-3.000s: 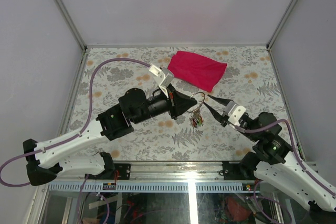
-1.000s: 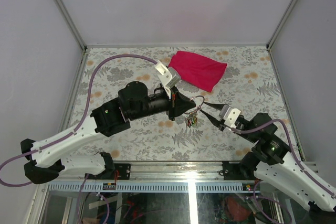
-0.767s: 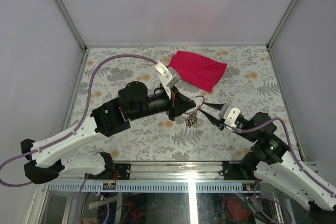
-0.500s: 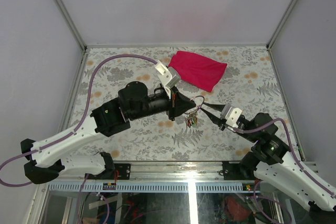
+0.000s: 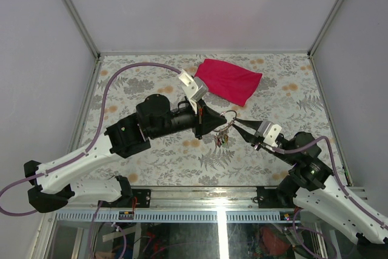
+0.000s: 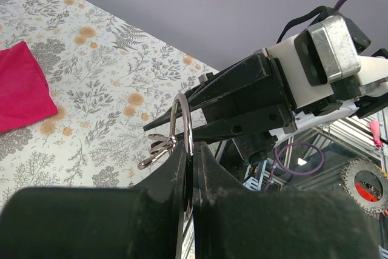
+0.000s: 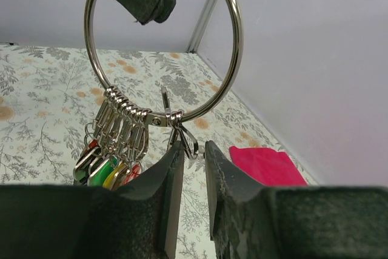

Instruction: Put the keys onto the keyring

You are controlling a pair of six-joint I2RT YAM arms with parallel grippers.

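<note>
The silver keyring [image 5: 228,113] hangs in mid-air above the table's middle, and my left gripper [image 5: 221,118] is shut on its rim. In the left wrist view the keyring [image 6: 181,96] rises edge-on from my left gripper [image 6: 193,150]. In the right wrist view the keyring [image 7: 154,119] fills the top, and keys [image 7: 106,171] with green, yellow and red heads dangle from it. My right gripper [image 7: 194,150] is open by a narrow gap, with a small silver clasp [image 7: 189,141] on the ring right at its tips. The right gripper [image 5: 236,122] comes in from the right.
A magenta cloth [image 5: 229,80] lies flat on the flower-patterned table [image 5: 139,83] behind the ring, also showing as the cloth [image 6: 21,86] and the cloth [image 7: 264,165]. Grey walls close in the back and sides. Both arms meet at the middle.
My right gripper's fingers have drawn closer together around the clasp and the arm has shifted slightly at the ring. The left gripper has turned a little, shifting the ring slightly.
</note>
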